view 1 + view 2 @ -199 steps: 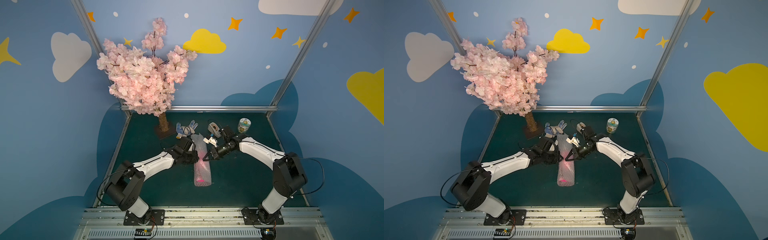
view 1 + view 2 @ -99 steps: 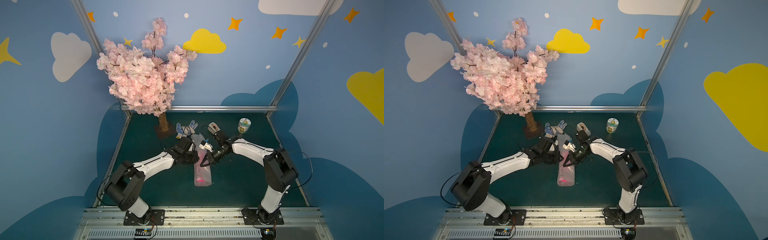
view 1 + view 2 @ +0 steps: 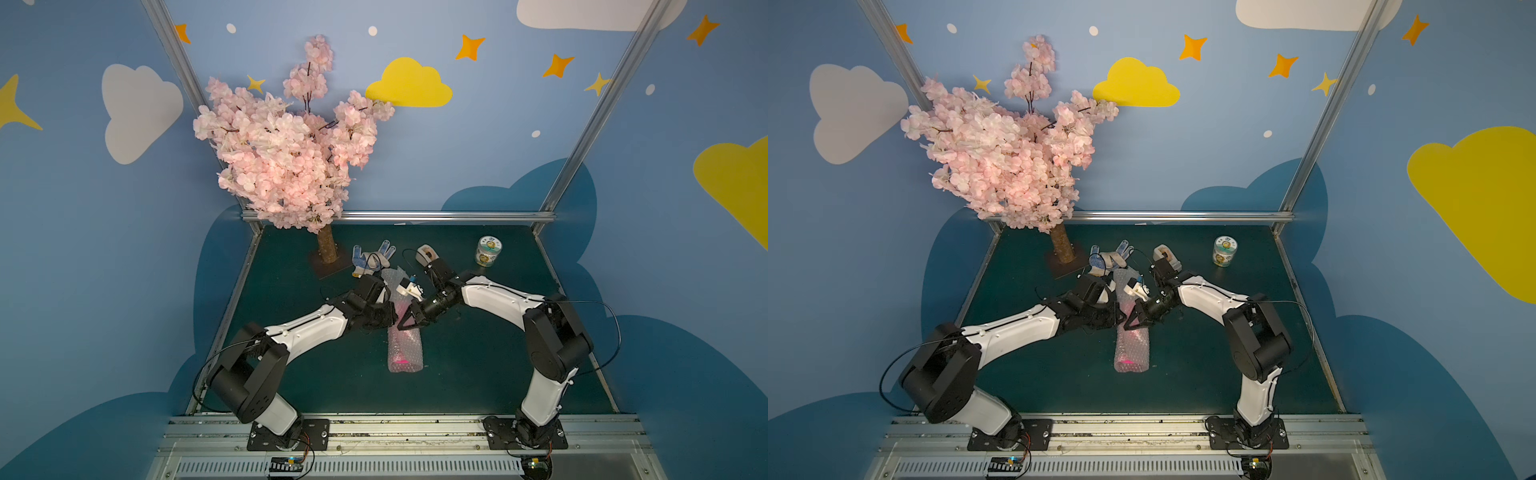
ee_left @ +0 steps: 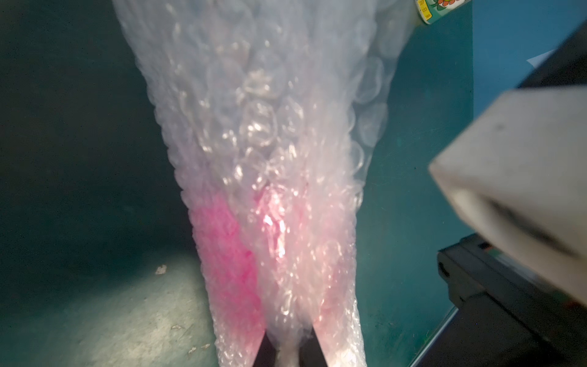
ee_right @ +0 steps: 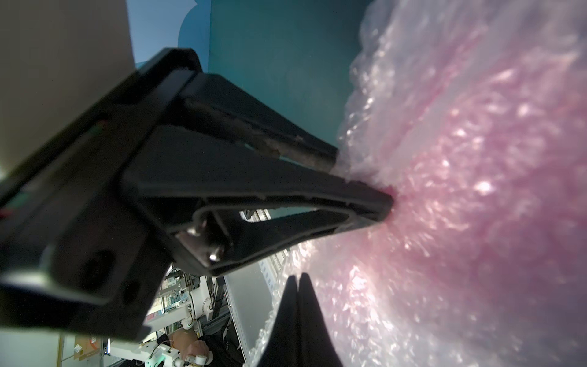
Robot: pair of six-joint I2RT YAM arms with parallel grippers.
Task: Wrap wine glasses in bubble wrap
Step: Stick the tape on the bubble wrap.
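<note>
Bubble wrap [image 3: 405, 349] pinched by left fingers [image 4: 313, 352]; right fingers [image 5: 286, 317] beside.

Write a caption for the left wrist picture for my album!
The left gripper pinches bubble wrap rolled around the pink goblet on the green table.

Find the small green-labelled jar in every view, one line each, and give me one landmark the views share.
In a top view: the jar stands on the mat, far back and right.
In a top view: same spot, back right of the mat.
Left wrist: a sliver of its label, cut by the frame edge, beyond the bubble wrap.
Right wrist: not in it.
Shared landmark: the bubble wrap roll, pink showing through.
</note>
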